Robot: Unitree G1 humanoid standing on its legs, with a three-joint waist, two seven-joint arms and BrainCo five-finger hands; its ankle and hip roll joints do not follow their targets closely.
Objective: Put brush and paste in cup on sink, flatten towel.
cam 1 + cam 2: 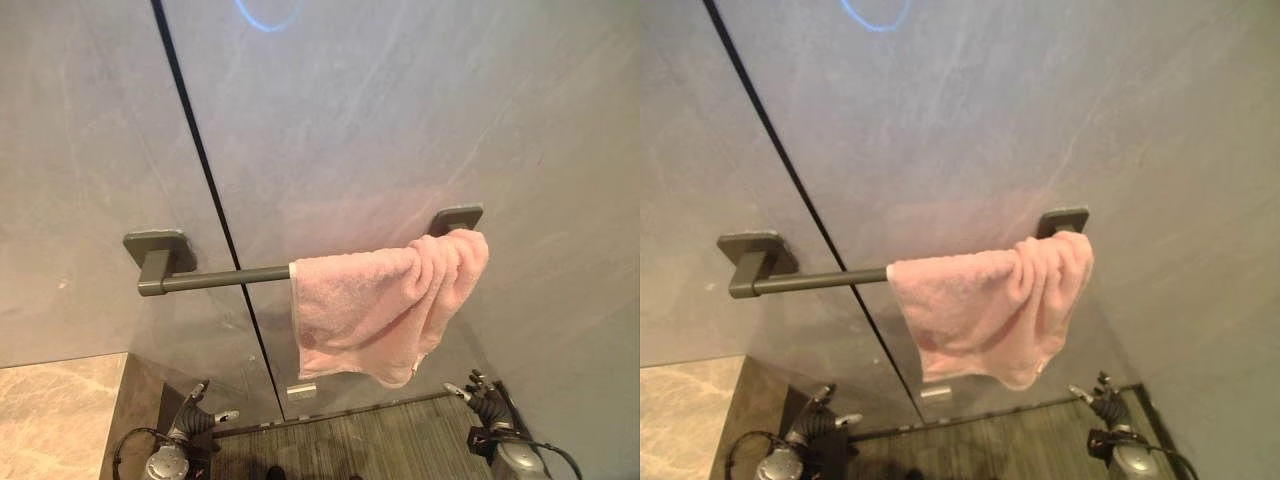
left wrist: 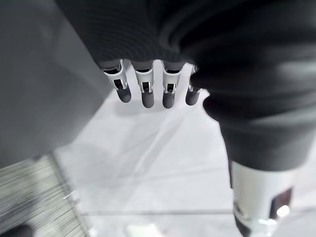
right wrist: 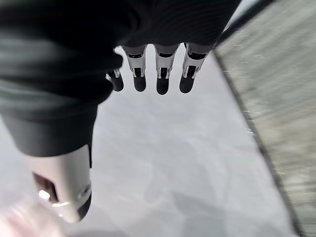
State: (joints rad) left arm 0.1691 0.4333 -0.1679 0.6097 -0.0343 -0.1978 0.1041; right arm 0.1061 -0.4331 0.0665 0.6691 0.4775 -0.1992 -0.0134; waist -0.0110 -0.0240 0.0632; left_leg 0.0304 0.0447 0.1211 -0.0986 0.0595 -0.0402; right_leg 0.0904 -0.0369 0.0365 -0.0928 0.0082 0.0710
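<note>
We see a pink towel (image 1: 385,305) draped over the right end of a dark bar (image 1: 215,277) fixed to a grey wall (image 1: 400,110). The towel is bunched: its right part is gathered into folds close to the right bracket (image 1: 456,217), while its left part hangs flatter, and the bottom edge runs unevenly. The left stretch of the bar up to the left bracket (image 1: 155,250) is bare. Our left hand (image 1: 195,415) hangs low near the striped floor (image 1: 370,440), well below the towel and to its left; in its wrist view the fingers (image 2: 148,94) are straight and loose, holding nothing. Our right hand (image 1: 478,398) hangs low at the right, below the towel's bunched end and apart from it; its fingers (image 3: 163,79) are likewise straight and empty.
</note>
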